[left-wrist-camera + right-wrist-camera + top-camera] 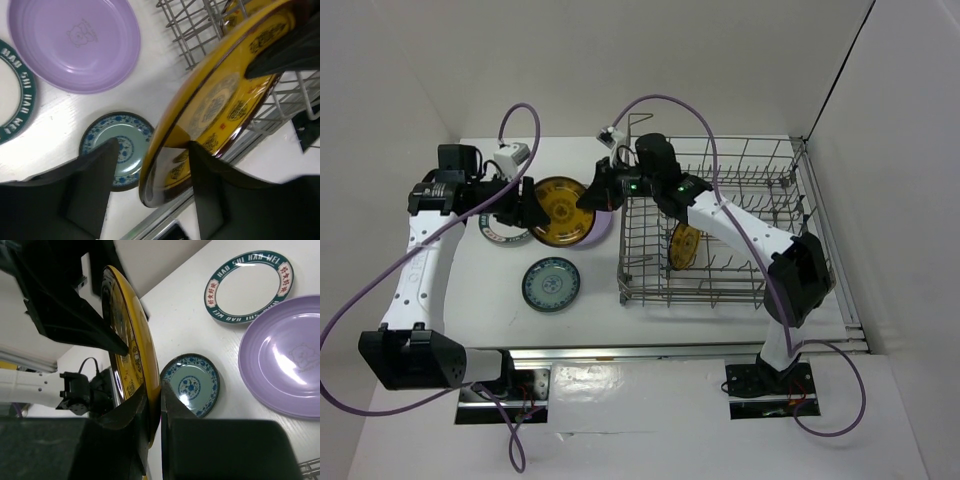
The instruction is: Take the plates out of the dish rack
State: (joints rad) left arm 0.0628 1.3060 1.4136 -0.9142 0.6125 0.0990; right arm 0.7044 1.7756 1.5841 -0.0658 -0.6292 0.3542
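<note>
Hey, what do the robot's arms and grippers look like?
The left arm and right arm have white links and black joints. A purple cable loops off each. The left gripper and right gripper are black with broad flat fingers. Green lights glow on the right wrist.

Probably a robotics lab: plain white walls (620, 60) enclose a white table (590, 312), left arm (415, 270) and right arm (750, 228) mounted at its edge.

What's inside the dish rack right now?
One yellow-gold plate stands on edge between the tines of the dish rack. No other plate shows there, but the right arm crosses the rack and hides a strip of it.
</note>
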